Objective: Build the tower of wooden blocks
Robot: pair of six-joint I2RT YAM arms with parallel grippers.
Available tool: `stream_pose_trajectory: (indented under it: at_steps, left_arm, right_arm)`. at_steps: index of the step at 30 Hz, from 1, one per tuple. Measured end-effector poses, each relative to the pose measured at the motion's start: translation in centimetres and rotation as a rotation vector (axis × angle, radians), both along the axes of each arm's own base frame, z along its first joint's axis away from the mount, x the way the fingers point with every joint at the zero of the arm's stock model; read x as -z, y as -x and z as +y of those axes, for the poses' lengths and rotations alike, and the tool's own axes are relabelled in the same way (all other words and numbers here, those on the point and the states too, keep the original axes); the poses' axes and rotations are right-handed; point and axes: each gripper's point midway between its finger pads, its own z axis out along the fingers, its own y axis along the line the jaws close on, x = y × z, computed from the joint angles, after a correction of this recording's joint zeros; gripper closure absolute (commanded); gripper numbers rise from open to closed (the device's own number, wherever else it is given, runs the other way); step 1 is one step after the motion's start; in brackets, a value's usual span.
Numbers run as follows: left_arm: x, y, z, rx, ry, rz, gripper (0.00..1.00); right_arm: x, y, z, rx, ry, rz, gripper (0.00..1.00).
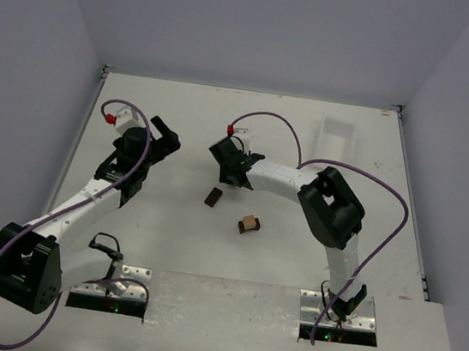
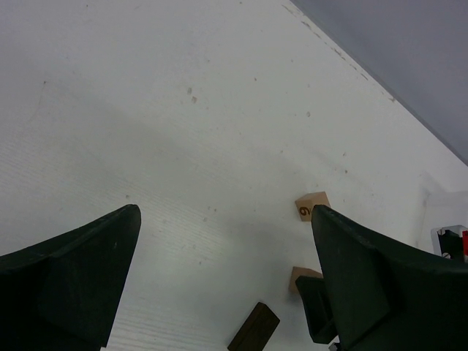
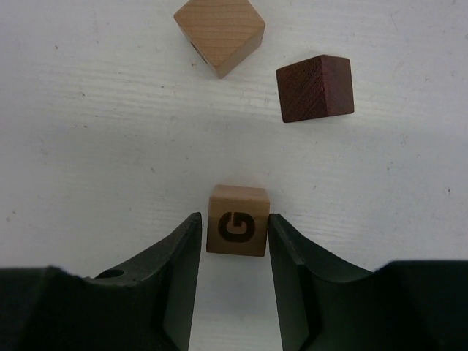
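Wood blocks for the tower lie near the middle of the table (image 1: 165, 244), between the two arms. Nearest, in the right wrist view, the G block (image 3: 238, 230) rests flat between the fingers of the right gripper (image 3: 234, 219). The jaws stand barely wider than the block. One finger appears to touch its side and a sliver of table shows beside the other, so whether a firm hold exists cannot be told.

The lettered face points sideways, toward the wrist camera, with the G reading upright from the wrist and the side faces parallel to the fingers. It looks cubic, so it has no long axis.

Beyond it, apart from it and from each other, sit a dark brown block (image 3: 314, 88), slightly rotated, and a tan block (image 3: 219, 33) turned corner-on to the jaws.

Risk: uneven contact would likely push or twist the G block as the jaws close. The skewed hold could then leave it crooked when set on another block.

Farther off, the left gripper (image 2: 225, 212) hangs fully open and empty. A white tray (image 1: 336, 137) lies toward the far right of the table.
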Motion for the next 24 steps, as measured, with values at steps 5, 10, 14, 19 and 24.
stream_pose_trajectory:
  at_steps: [5, 10, 14, 19, 24]
  left_arm:
    - [-0.3, -0.1, -0.1, 0.004, 0.005, -0.012, 0.0]
    - [-0.4, -0.1, -0.2, 0.01, 0.009, -0.021, 0.0]
    - [-0.5, -0.1, -0.3, 0.016, 0.01, -0.025, 0.0]
    - [-0.7, -0.2, -0.5, 0.026, 0.011, -0.034, 0.0]
    - [-0.7, -0.2, -0.5, 0.035, 0.003, -0.037, 0.0]
  right_arm:
    - [0.2, 0.0, 0.0, 0.01, -0.004, 0.004, 0.62]
    - [0.2, -0.1, -0.1, 0.019, -0.003, -0.007, 0.77]
    - [0.1, -0.4, -0.2, -0.032, 0.029, -0.031, 0.84]
    - [-1.3, -0.2, -0.8, -0.225, 0.118, -0.08, 0.86]
    - [-7.4, 0.9, -1.7, -0.358, 0.138, -0.15, 0.86]
